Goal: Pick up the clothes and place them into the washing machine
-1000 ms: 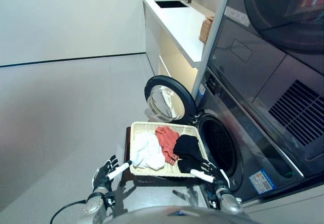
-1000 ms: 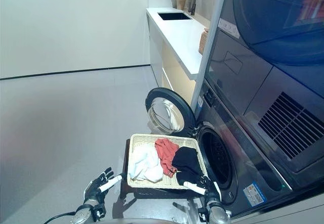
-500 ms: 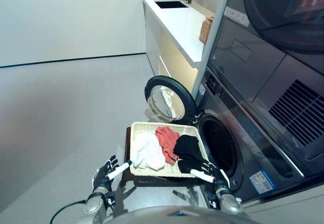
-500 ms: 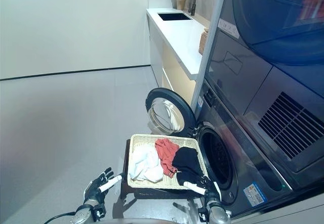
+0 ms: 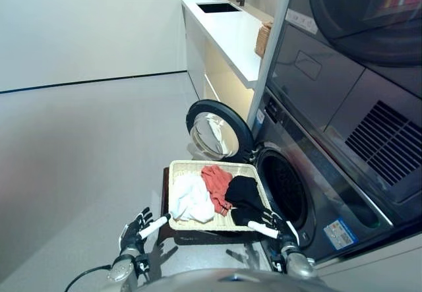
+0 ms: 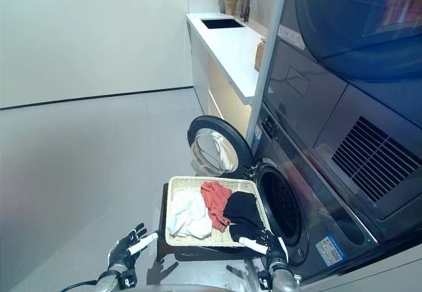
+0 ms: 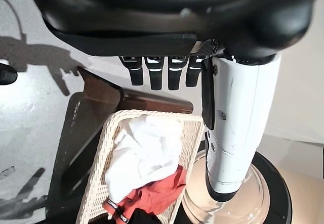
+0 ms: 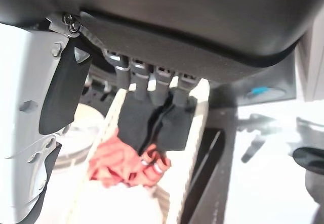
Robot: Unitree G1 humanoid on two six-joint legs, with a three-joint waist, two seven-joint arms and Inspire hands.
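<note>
Grey floor (image 5: 86,147) | basket (image 5: 177,193) unmoved | left hand (image 5: 134,231) lower, camera shifted

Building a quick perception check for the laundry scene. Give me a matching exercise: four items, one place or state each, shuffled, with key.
Items:
1. white garment
2. red garment
3. black garment
4. washer door

Places or states:
A. middle of the wicker basket
B. swung open, beyond the basket
C. basket end nearest the drum opening
D. basket end farthest from the drum opening

Pairs: 1-D, 2-A, 3-C, 4-B
</note>
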